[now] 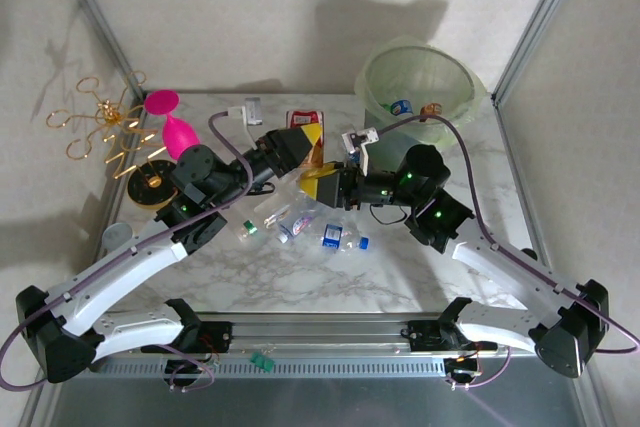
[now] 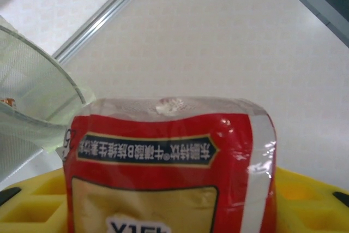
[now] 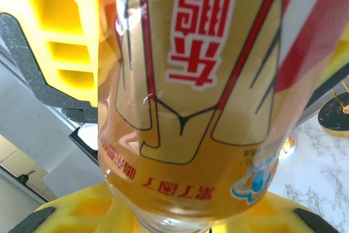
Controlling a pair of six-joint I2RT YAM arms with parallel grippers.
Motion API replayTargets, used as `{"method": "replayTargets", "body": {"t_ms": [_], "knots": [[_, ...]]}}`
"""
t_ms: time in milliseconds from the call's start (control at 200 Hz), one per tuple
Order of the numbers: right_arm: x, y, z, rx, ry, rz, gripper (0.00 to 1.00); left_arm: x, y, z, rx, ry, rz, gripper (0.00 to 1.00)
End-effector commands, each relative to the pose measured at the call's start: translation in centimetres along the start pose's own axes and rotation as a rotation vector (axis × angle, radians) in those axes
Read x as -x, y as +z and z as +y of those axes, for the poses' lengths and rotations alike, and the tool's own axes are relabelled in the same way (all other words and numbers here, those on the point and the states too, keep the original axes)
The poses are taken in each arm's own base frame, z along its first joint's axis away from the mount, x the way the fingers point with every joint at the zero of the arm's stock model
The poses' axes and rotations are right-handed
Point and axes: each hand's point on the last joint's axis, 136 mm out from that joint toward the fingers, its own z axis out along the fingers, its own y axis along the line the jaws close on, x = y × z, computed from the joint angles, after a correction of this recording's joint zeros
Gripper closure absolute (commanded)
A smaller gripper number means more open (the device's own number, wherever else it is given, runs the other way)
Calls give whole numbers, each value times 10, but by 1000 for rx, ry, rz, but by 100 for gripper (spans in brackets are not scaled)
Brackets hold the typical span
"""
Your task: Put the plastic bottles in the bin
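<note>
left fingers (image 1: 312,137) clamped on the red-and-gold labelled bottle (image 1: 303,124) in the top view. right fingers (image 1: 322,185) are pinched on the near end of what we read as the same bottle, so both are grasping it. it sits over mid-table between the arms and looks lifted off the surface. we judge this as a hand-over from the left gripper (image 1: 303,145) to the right gripper (image 1: 330,187), which is nearer the bin (image 1: 425,82) at far right. the bin holds at least two bottles. three loose bottles (image 1: 345,239) lie on the marble table (image 1: 300,287) just beside and below the grippers. the pink goblet (image 1: 170,129) and gold wire stand (image 1: 105,127) sit far left, well apart, not targets.

left wrist view: yellow left fingers (image 2: 305,195) sit either side of the bottle (image 2: 169,162), its base end pointing away. the bin wall (image 2: 32,91) is off to the left beyond it.

right wrist view: right fingers (image 3: 82,211) sit under the bottle (image 3: 191,107). a left finger (image 3: 60,36) is pressed on it at upper left, and the stand's black base (image 3: 338,114) shows at the right edge.

next we think the left must let go before the right swings to the bin. if both pull, the thin plastic could twist or slip. the right arm's cable (image 1: 455,132) loops near the bin rim and could snag.
</note>
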Motion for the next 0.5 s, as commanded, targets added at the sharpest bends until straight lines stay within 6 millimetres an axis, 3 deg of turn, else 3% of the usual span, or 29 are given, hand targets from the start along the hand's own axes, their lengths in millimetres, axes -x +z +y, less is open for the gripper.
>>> {"method": "replayTargets", "body": {"t_ms": [0, 155, 325, 496], "knots": [[1, 8, 1, 19, -39, -3, 74, -11, 1, 8, 41, -3, 17, 55], [1, 6, -3, -11, -35, -8, 81, -12, 1, 10, 59, 13, 23, 47], [2, 2, -9, -69, -49, -16, 82, -6, -4, 5, 69, 46, 12, 21], [8, -6, -15, -141, -56, -34, 81, -1, -10, 4, 108, 93, 12, 7]]}}
